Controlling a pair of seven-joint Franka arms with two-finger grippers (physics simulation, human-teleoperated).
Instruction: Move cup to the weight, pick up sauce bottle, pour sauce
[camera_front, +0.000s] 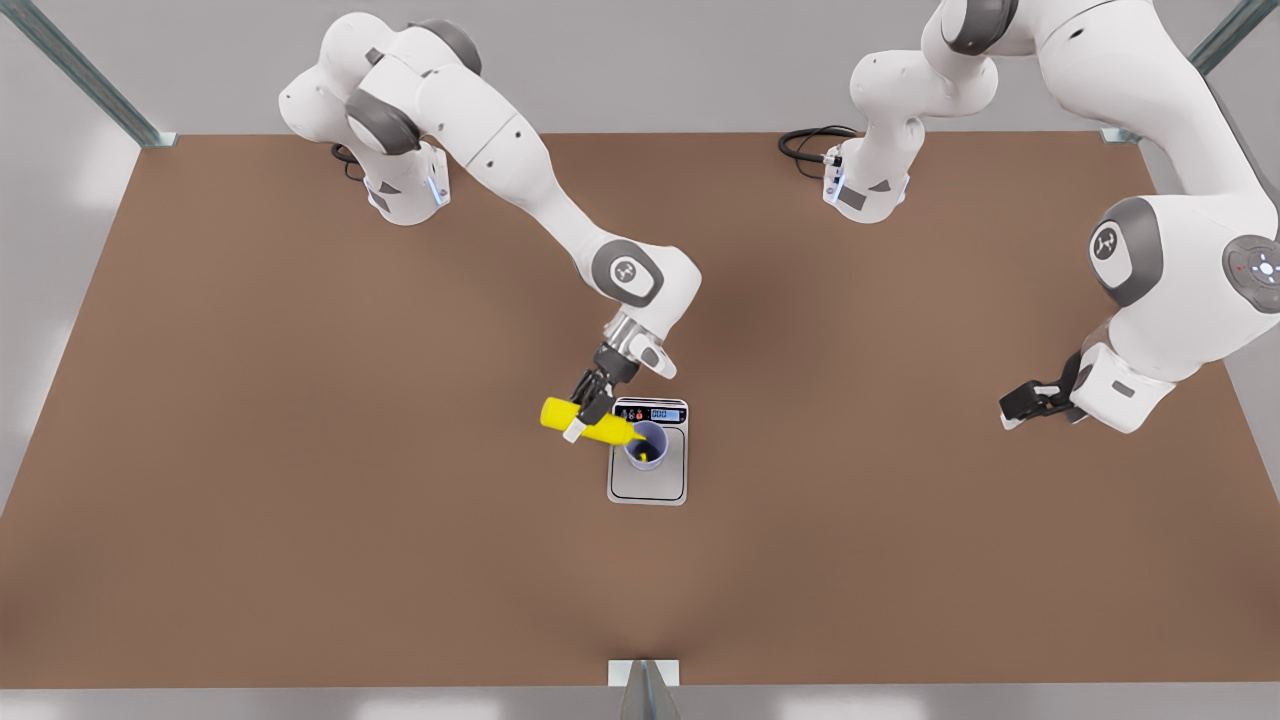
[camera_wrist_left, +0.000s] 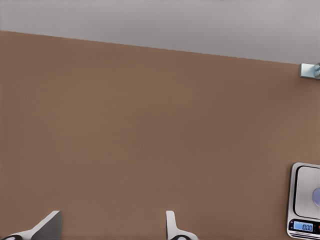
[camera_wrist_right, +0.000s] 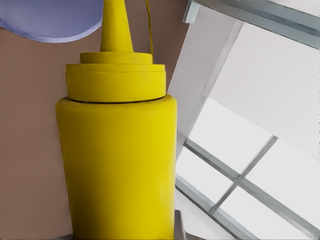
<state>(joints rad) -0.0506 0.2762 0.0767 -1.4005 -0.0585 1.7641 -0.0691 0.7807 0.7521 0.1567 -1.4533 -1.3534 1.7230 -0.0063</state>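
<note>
The yellow sauce bottle (camera_front: 585, 422) is held nearly level over the table, my right gripper (camera_front: 590, 405) shut on its body. Its nozzle reaches over the rim of the lavender-blue cup (camera_front: 647, 443). The cup stands upright on the steel plate of the weight (camera_front: 648, 480), with a small yellow blob of sauce (camera_front: 645, 457) inside. Close up in the right wrist view are the bottle (camera_wrist_right: 117, 165), the cup's rim (camera_wrist_right: 50, 20) past the nozzle, and a thin yellow thread beside the nozzle. My left gripper (camera_front: 1008, 410) waits open far off at the front view's right; its fingers (camera_wrist_left: 172, 227) show apart, with the weight (camera_wrist_left: 305, 200) beyond.
A black cable (camera_front: 810, 145) lies by the arm base at the back. Metal frame posts stand at the table's back corners, and a bracket (camera_front: 643, 672) sits at the middle of the front edge. Bare brown table (camera_front: 300, 450) surrounds the weight.
</note>
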